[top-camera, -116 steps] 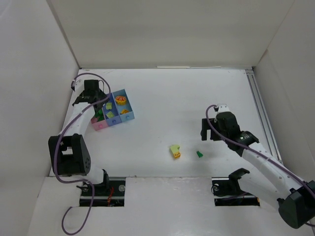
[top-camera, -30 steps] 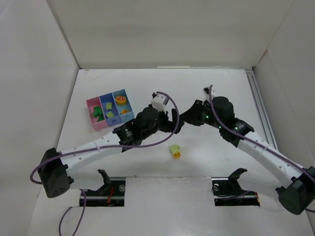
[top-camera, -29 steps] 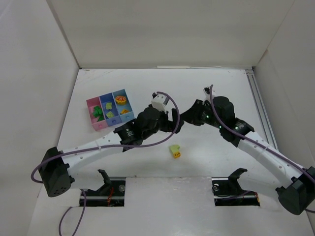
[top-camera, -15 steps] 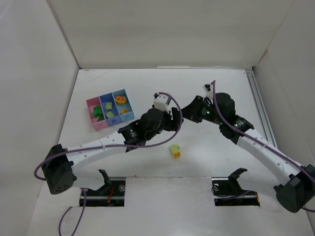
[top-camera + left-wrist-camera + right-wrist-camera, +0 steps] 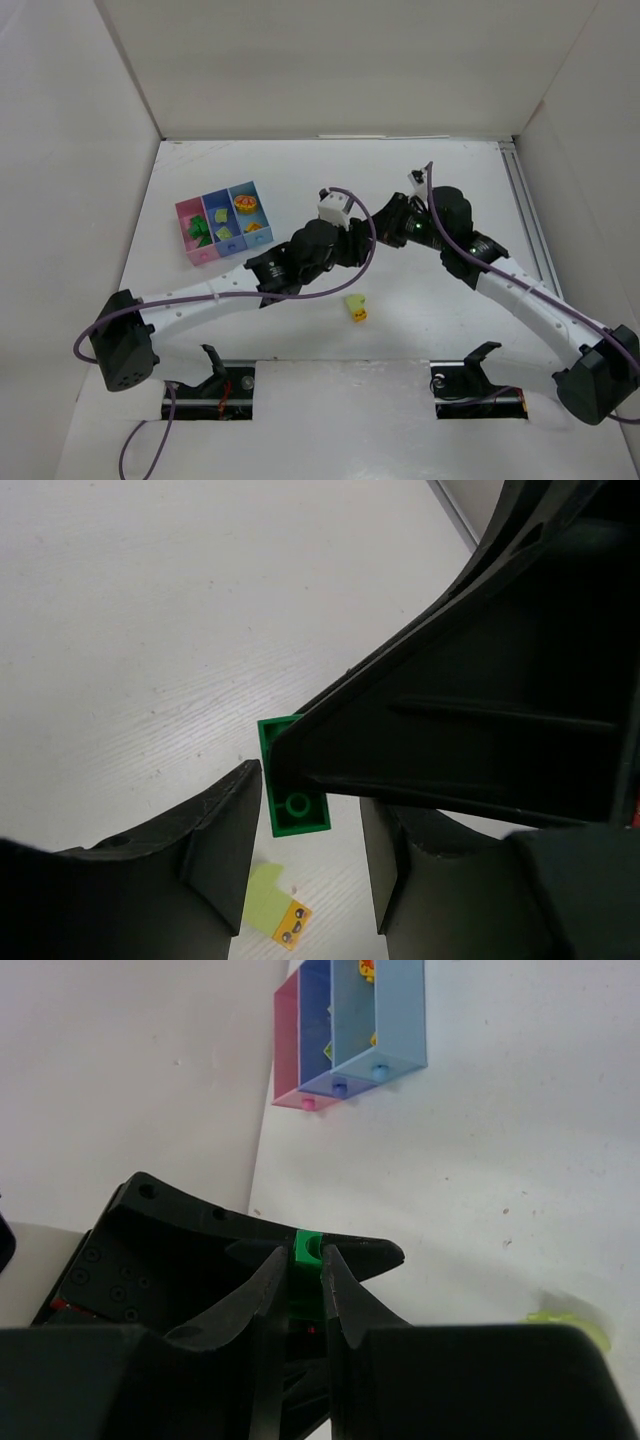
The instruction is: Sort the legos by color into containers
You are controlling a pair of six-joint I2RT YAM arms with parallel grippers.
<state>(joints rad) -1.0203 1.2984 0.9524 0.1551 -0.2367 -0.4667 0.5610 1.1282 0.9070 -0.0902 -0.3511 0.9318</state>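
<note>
- R gripper clenched on a dk green brick, held up off the table, abt mid-table.
- L gripper meets it nose to nose; its fingers sit either side of the same brick. Near finger looks right at the brick's edge, a gap shows on the other side, so it is ajar around the brick, not clamped.
- L wrist view: the R gripper's finger covers the brick's middle; the top edge and the lower part w/ one round stud hole show.
- Pale yellow + orange piece lies on the table, near side of the two grippers, apart from them.
- Containers at far left: pink, blue, blue in a row.
- Pink box has green bricks, mid box pale yellow-green ones, R box orange/yellow ones.
</note>
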